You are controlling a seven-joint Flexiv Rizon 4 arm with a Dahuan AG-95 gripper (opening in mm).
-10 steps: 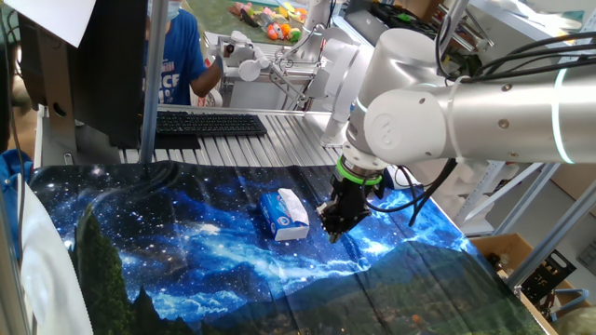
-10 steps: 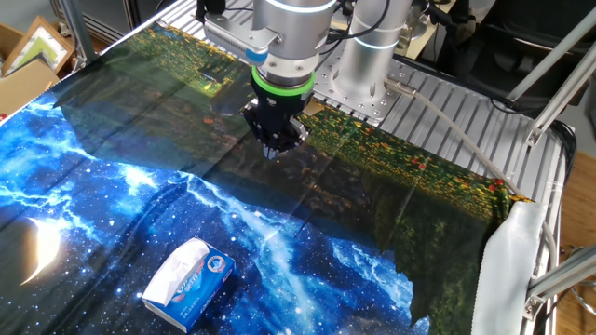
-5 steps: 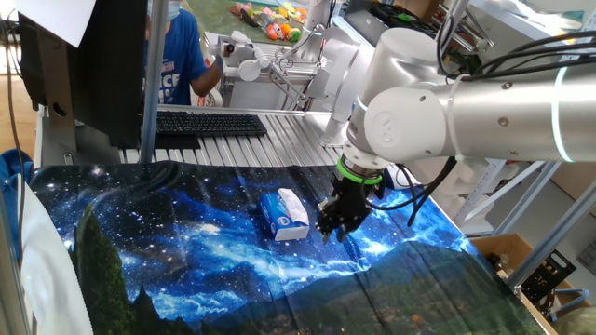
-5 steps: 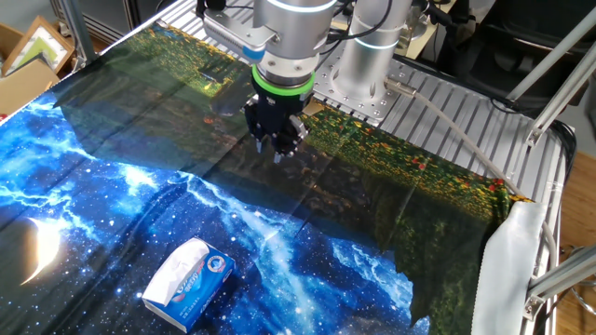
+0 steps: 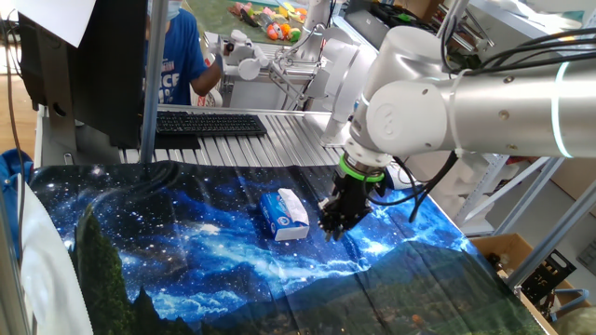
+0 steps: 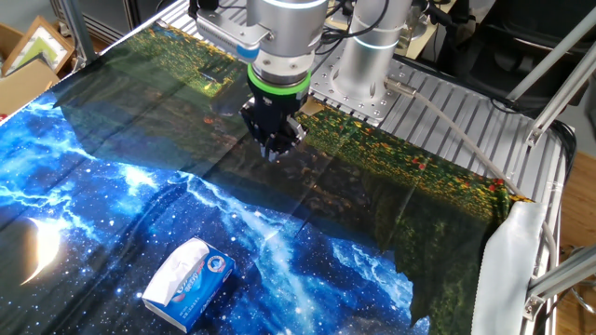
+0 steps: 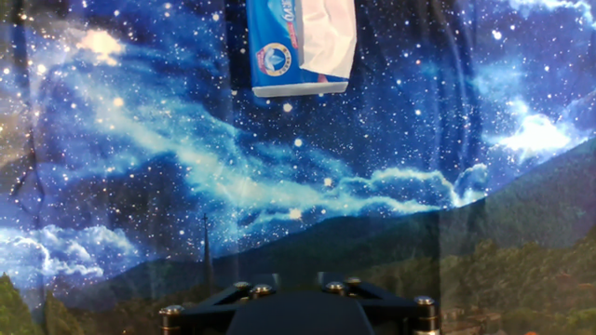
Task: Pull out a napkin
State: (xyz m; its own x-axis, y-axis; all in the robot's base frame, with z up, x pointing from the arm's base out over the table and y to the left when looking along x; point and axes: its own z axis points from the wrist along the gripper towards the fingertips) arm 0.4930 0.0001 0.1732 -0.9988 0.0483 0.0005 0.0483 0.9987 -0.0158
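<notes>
The white napkin [image 5: 294, 210] sticks out of the top of a small blue tissue pack [image 5: 276, 217] that lies on the starry blue cloth. Both show in the other fixed view, napkin [image 6: 175, 271] and pack [image 6: 207, 282], and at the top of the hand view, napkin [image 7: 328, 39] and pack [image 7: 276, 51]. My gripper [image 5: 334, 229] hangs just above the cloth, a short way to the right of the pack and apart from it. It also shows in the other fixed view [image 6: 271, 152]. Its dark fingers taper together and hold nothing. The hand view shows only the gripper's base.
The galaxy-print cloth [image 5: 168, 251] covers the table. A keyboard [image 5: 209, 123] lies on the metal slats behind it, and a person in blue stands beyond. The arm reaches in from the right. White fabric [image 6: 507, 270] hangs at one corner.
The gripper has shifted only slightly above the cloth and turned a little about its wrist. The pack and napkin have not moved.
</notes>
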